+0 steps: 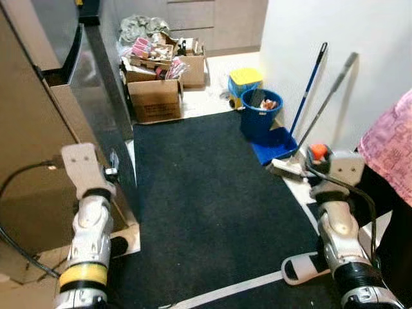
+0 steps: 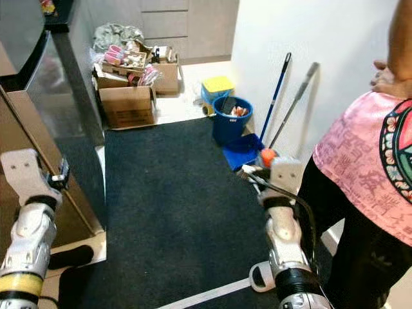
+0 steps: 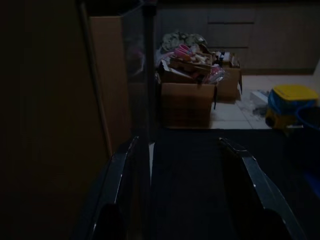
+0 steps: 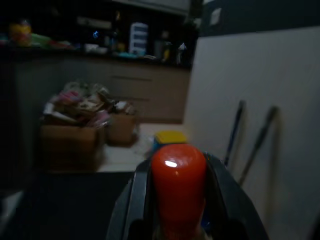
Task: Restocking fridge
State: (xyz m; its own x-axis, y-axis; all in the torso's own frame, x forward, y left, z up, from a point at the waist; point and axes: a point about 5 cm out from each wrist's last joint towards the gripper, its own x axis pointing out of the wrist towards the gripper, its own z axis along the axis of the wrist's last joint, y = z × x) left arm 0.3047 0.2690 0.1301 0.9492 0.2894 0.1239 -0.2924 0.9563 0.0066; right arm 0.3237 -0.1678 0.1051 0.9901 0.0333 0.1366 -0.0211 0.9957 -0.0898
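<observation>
head stereo: down at dark mat (image 1: 212,193) | wrists: forward, share cardboard boxes (image 3: 187,102)

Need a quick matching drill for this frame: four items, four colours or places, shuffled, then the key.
Items:
1. bucket
2. cardboard box
3. object in right pincer
4. left pincer

Matches:
A. orange-red
B. open, beside the fridge
C. blue
D. far edge of the dark mat

Pairs: 1-C, 2-D, 3-A, 4-B
</observation>
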